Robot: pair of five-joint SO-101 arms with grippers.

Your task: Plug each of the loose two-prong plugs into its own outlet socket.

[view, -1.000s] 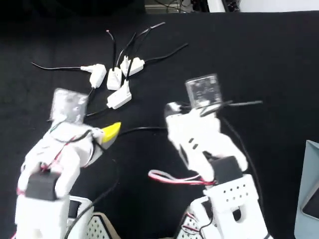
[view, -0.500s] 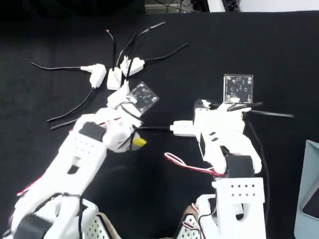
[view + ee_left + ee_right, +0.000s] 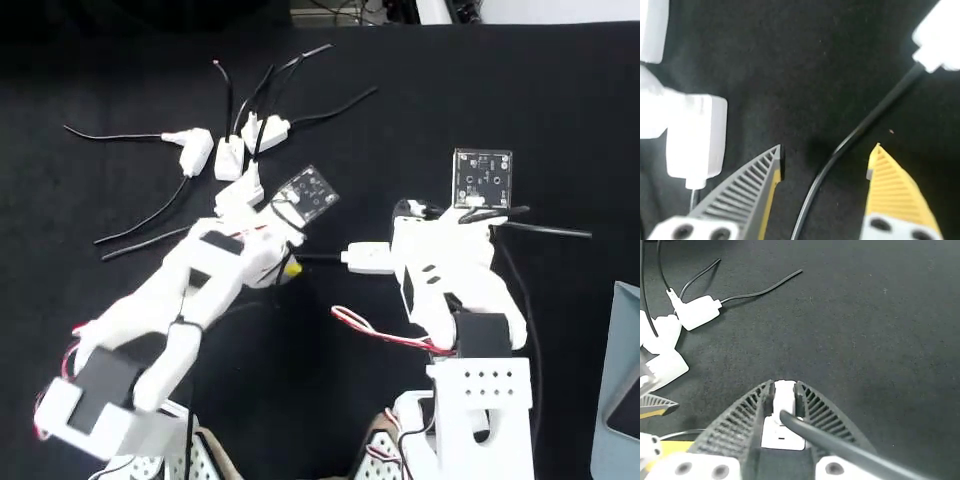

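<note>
My right gripper (image 3: 382, 257) (image 3: 785, 386) is shut on a white plug (image 3: 365, 258) (image 3: 783, 422) well above the black table, near the middle. Its black cord (image 3: 315, 260) (image 3: 850, 140) trails off to the right. My left gripper (image 3: 288, 263) (image 3: 827, 149) is open and straddles the cord of another white plug, one finger on each side, a short way from that plug. Several loose white plugs (image 3: 230, 157) (image 3: 697, 312) with black cords lie in a cluster at the far left. One of them (image 3: 240, 195) (image 3: 692, 137) lies just beside the left gripper.
Loose black cords (image 3: 120, 135) fan out from the plug cluster over the far left of the table. A grey-blue box (image 3: 620, 400) stands at the right edge. Both arm bases (image 3: 470, 420) take up the front edge.
The left arm has swung from the front left toward the middle, bringing its open gripper over the cord. The right arm shifted right with the plug, then stayed put.
</note>
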